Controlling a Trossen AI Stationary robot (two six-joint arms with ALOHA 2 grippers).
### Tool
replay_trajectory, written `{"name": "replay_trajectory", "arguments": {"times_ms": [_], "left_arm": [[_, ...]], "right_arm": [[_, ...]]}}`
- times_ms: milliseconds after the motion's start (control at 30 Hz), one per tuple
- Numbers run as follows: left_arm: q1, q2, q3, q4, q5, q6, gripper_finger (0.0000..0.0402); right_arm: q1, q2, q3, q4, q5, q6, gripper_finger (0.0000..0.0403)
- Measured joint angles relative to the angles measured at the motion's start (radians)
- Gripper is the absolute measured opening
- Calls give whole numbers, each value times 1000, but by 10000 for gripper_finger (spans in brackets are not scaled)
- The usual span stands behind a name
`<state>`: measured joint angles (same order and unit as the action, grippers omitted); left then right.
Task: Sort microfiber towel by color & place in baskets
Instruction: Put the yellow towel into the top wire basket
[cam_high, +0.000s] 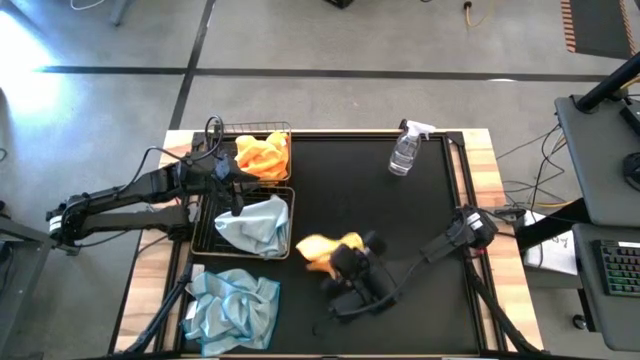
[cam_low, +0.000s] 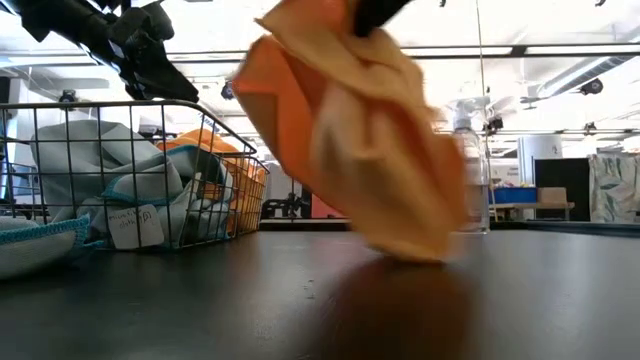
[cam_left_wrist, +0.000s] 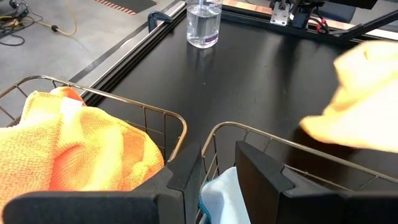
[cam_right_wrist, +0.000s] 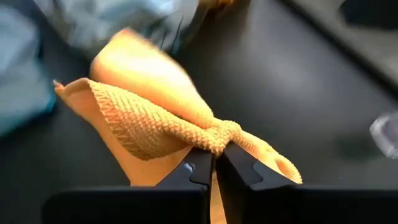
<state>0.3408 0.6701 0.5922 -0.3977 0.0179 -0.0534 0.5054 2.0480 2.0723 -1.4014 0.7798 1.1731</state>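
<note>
Orange towel hangs nearest the low camera, pinched by the right hand, which is clenched on a bunched fold; its lower edge seems to just brush the tabletop.

Step in hand, as I read it: carrying this orange one to the orange basket, which sits well off to the far left of the right hand and already holds orange cloth. The nearer basket, between that hand and the far one, holds a blue-grey towel. Another blue-grey towel lies loose on the tabletop, left of the right hand, unsorted.

Left hand hovers over the seam between the two baskets, fingers parted, grasping nothing.

Next move calls for lifting clear of the near basket's rim, crossing past the left arm, and releasing over the orange pile.

Spray bottle stands beyond the right hand, out of the path.
</note>
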Motion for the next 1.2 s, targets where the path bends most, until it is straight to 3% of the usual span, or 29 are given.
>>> {"name": "replay_trajectory", "arguments": {"times_ms": [233,467,667,967,1200], "left_arm": [[0,0,0,0,0,-9,84],[0,0,0,0,0,-16,84],[0,0,0,-13,0,-35,84],[0,0,0,-43,0,-61,84],[0,0,0,-65,0,-87,84]], "right_arm": [[-132,0,60,3,172,-185,9],[-306,0,96,77,188,-373,9],[-448,0,98,335,178,-653,9],[-607,-1,98,864,-92,-1011,9],[-680,-2,98,1125,-256,-1075,9]]}}
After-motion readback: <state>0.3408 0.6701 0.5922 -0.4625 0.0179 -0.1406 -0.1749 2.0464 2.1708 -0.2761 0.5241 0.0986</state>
